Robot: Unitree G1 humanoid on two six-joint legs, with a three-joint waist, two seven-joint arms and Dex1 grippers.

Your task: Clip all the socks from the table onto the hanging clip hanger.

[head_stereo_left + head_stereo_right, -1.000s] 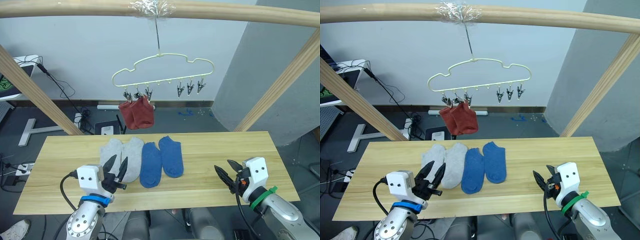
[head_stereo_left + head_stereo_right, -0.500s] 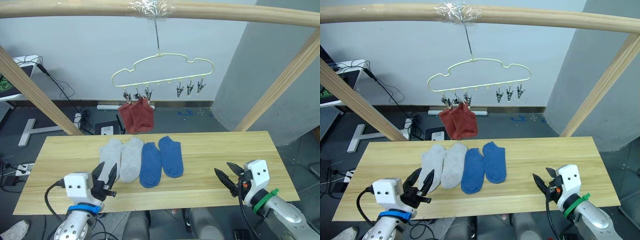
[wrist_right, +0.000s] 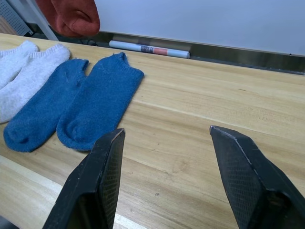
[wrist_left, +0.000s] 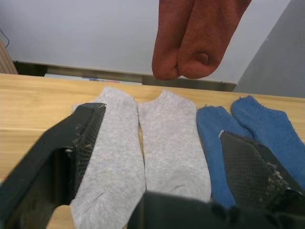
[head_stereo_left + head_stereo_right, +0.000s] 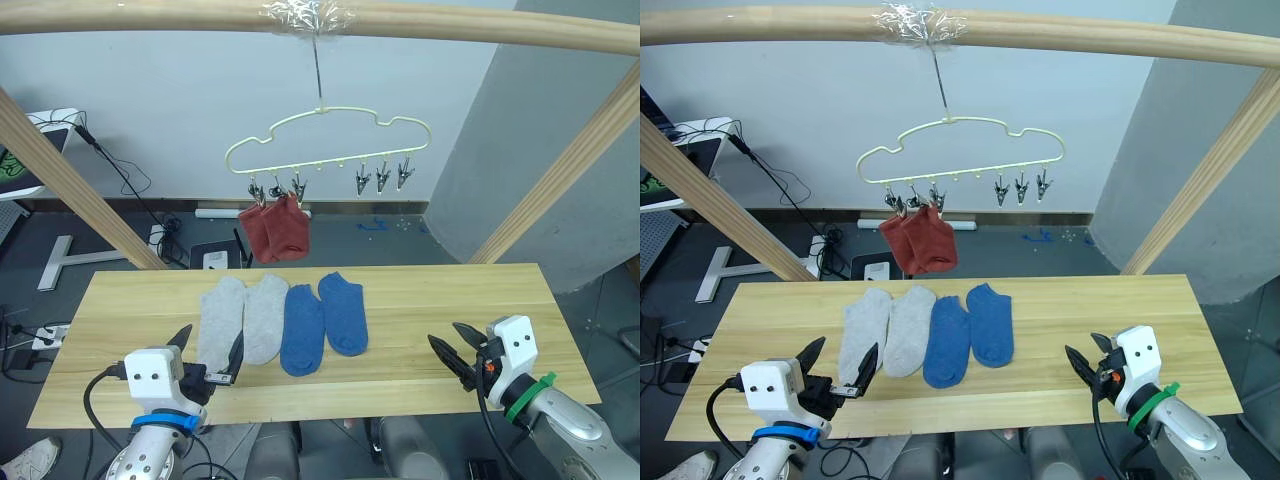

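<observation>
Pale wood table [image 5: 440,300], grey wall [image 5: 150,90]

I'm seeing the pale yellow clip hanger [image 5: 325,140] hanging by its hook, two rust red socks [image 5: 278,228] dangling together from its leftmost clips, the other clips hanging bare. Four socks are lying flat side by side on the pale wood desk [image 5: 450,300]: two light grey socks [image 5: 243,318] on the left, two blue socks [image 5: 323,320] touching them on the right.

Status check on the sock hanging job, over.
Left gripper open at nearest grey sock. Right gripper open over bare table. Two red socks clipped on hanger; four on table. Nothing blocking.
</observation>
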